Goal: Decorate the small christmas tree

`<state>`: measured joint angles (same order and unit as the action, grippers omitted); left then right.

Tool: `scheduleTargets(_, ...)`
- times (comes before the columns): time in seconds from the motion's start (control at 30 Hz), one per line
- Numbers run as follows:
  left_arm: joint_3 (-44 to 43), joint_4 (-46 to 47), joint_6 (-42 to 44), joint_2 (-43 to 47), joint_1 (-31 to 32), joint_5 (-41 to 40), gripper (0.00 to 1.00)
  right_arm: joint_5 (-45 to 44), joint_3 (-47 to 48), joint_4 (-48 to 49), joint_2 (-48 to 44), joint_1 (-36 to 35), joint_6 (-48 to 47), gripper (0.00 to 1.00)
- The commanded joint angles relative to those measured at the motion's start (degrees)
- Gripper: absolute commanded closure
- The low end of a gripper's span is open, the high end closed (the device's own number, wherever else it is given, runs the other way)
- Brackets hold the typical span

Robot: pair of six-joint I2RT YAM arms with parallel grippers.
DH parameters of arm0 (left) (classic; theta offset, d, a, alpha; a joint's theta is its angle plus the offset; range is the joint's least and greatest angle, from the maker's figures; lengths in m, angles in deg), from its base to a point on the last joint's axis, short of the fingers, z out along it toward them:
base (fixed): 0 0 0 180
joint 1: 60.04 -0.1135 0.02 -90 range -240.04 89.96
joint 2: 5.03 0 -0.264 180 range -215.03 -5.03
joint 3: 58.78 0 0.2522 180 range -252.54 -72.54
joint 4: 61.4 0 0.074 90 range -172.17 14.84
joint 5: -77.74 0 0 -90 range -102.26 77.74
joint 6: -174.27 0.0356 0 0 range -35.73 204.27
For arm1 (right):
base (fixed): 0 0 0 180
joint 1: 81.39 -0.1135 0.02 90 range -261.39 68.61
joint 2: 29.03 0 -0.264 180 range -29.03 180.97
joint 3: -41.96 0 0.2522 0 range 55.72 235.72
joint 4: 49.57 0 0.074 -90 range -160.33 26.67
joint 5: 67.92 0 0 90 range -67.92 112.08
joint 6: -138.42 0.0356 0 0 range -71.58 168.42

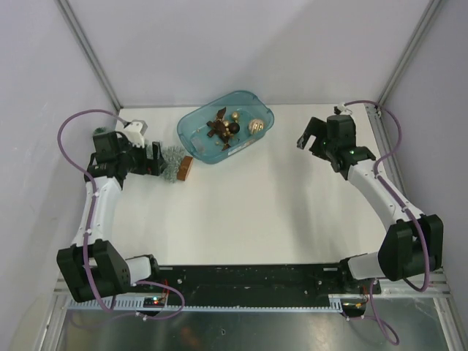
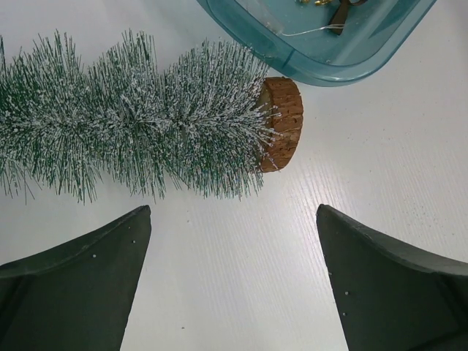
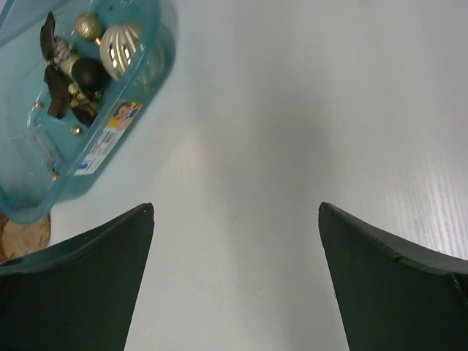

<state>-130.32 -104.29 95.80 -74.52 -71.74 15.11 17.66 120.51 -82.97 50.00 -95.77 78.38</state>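
**Fig. 1. Both arms at the table, tree lying flat, nothing gripped**

From the top view I see the small christmas tree [image 1: 172,159] on its side at the left of the white table [image 1: 278,205]. Its round wooden base [image 1: 186,168] points toward the teal tub [image 1: 197,131] and lies just beside the tub's near corner.

The left gripper [image 1: 156,159] sits at the tree. In its wrist view the jaws are spread wide and hold nothing, and the frosted needles lie crosswise just beyond the fingertips [image 2: 139,219].

The right gripper [image 1: 307,135] stands well apart at the right of the tub, also fully spread and holding nothing, with bare table between its fingers [image 3: 139,219].

Inside the tub I can make out a brown star ornament [image 1: 217,126], a dark bauble [image 3: 91,73] and a pale gold bauble [image 1: 256,126].
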Motion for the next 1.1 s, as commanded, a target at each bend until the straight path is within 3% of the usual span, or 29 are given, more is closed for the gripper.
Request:
scheduleTargets(0.0,-2.66,1.08,-2.33,-0.72,-1.09,0.68,0.0,1.84,2.09,-0.64,0.36,-4.68,-2.43,0.01)
scheduleTargets(0.33,-3.05,1.38,-4.82,-5.11,-1.87,4.75,0.01,-7.45,2.16,2.34,3.63,-15.26,-5.7,0.01)
scheduleTargets(0.6,-7.36,3.05,-10.02,-13.17,-2.61,5.32,0.0,-9.58,2.69,9.67,10.63,-18.34,-2.28,0.01)
scheduleTargets(0.83,-9.05,3.37,-11.03,-14.46,-2.87,8.61,0.01,-9.07,4.02,19.27,18.29,-18.76,3.48,0.01)
scheduleTargets(0.97,-10.11,3.78,-11.97,-14.36,-2.74,11.05,0.0,-8.21,7.92,23.1,23.57,-19.4,5.7,0.01)
scheduleTargets(1.07,-11.93,3.93,-13.23,-15.78,-2.71,8.54,0.0,-8.96,12.39,23.21,27.91,-20.5,6.68,0.01)
